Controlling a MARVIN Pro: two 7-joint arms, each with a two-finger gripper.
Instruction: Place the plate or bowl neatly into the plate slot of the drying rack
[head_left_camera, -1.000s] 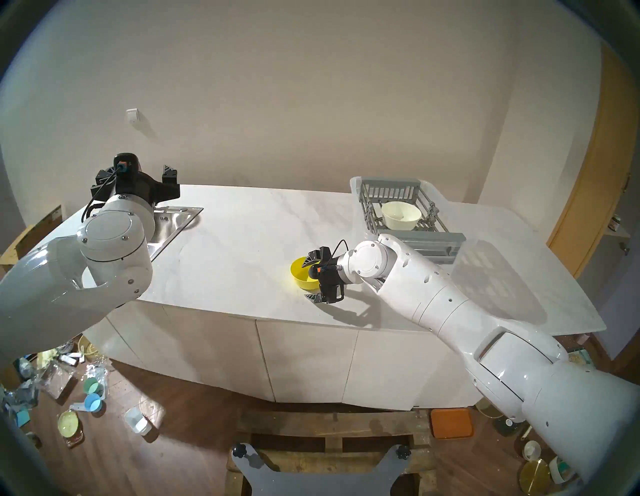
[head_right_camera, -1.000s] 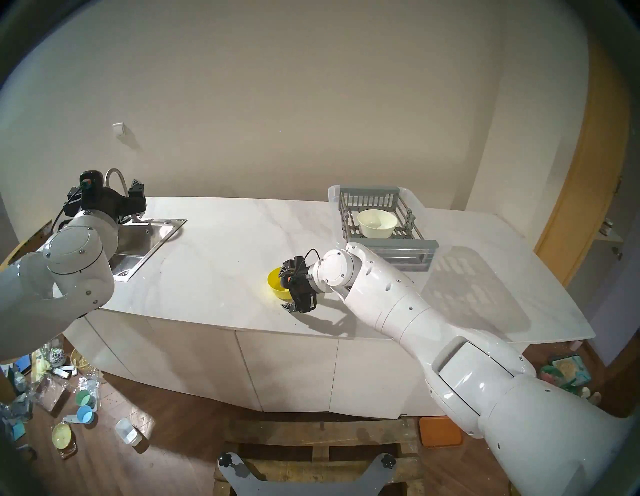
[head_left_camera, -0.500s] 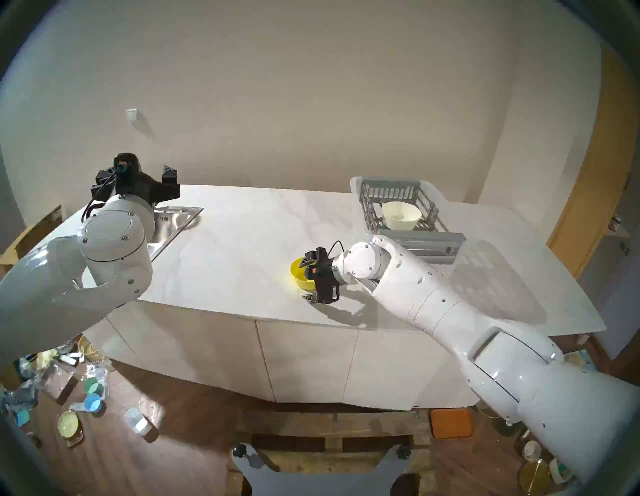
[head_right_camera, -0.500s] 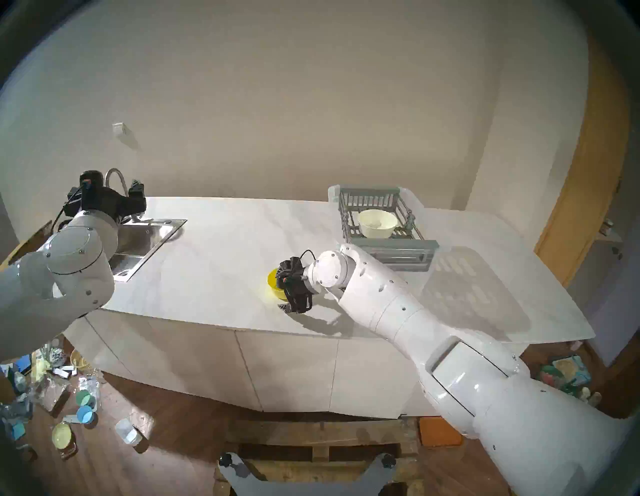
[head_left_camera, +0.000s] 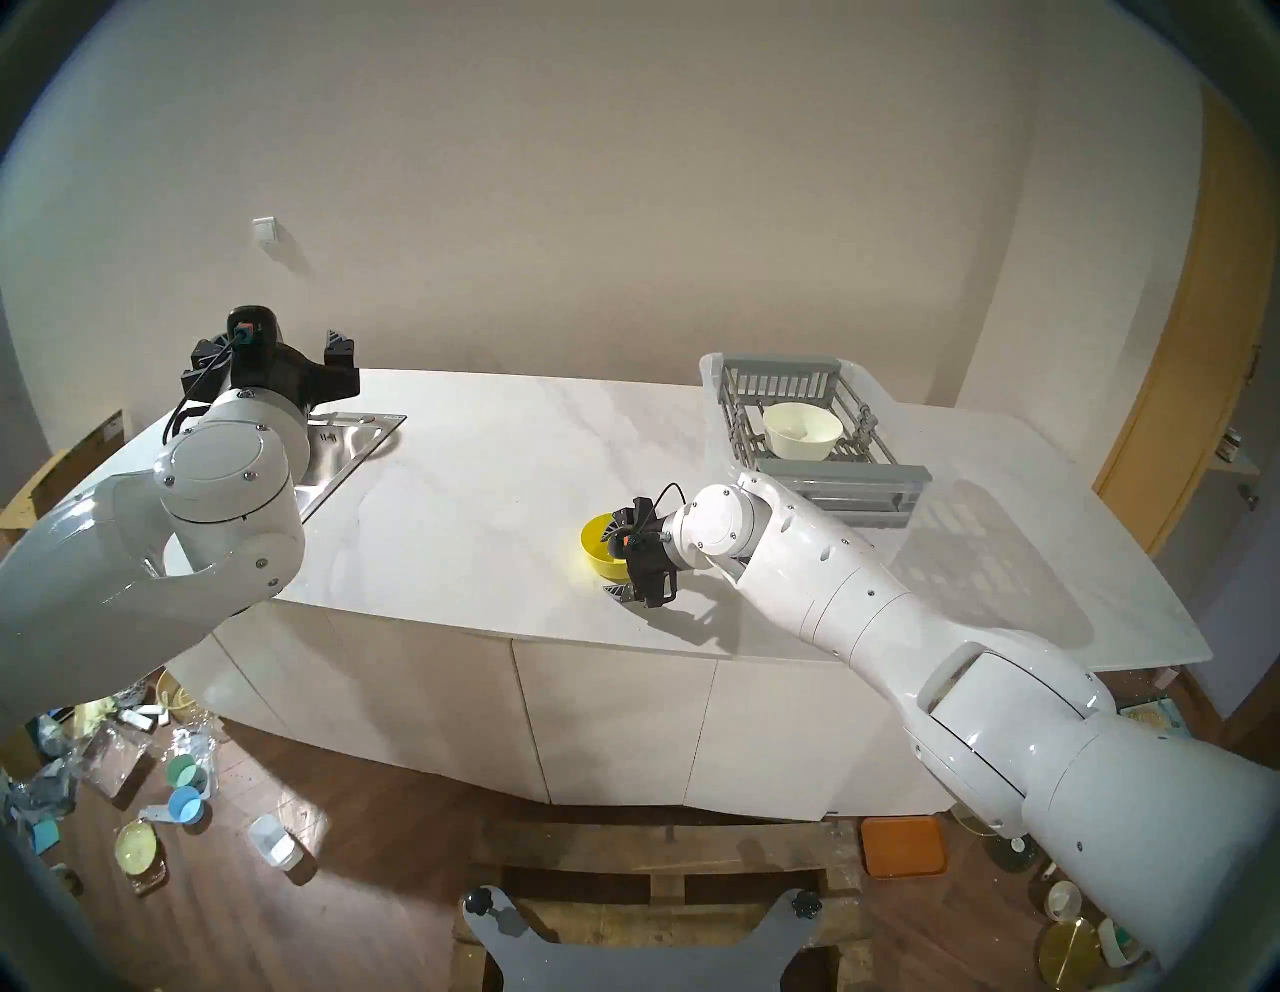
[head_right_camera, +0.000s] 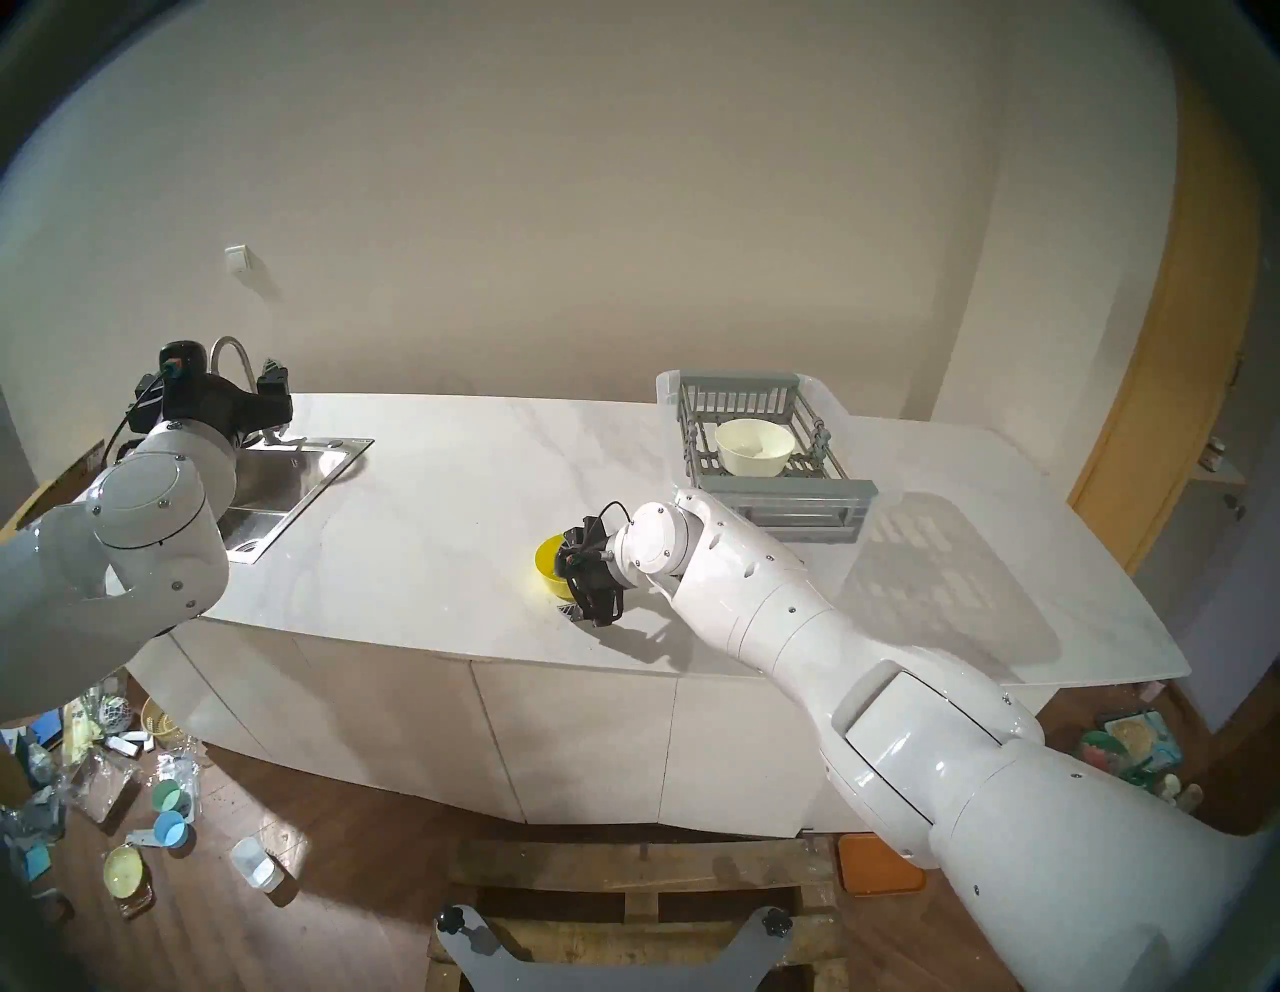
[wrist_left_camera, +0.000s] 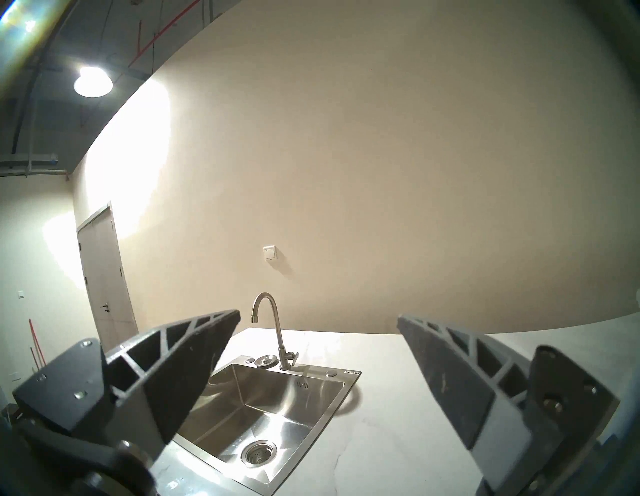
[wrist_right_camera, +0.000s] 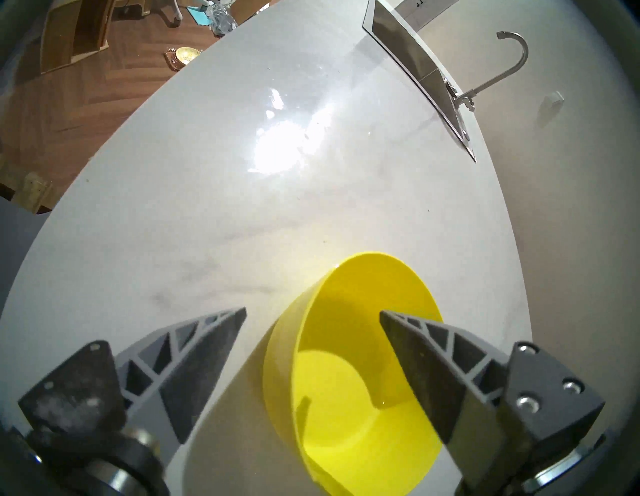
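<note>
Yellow bowl (wrist_right_camera: 363, 374) on the white counter (head_left_camera: 485, 471), right gripper (wrist_right_camera: 313, 313) spread wide astride its rim, left gripper (wrist_left_camera: 318, 318) gaping over the sink (wrist_left_camera: 270, 408), cream bowl (head_left_camera: 803, 431) in the grey drying rack (head_left_camera: 776, 377)

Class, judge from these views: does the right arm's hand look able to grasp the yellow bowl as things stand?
Probably yes. The right hand is open, one finger inside the yellow bowl and one outside its wall, with nothing between them but the rim.
</note>
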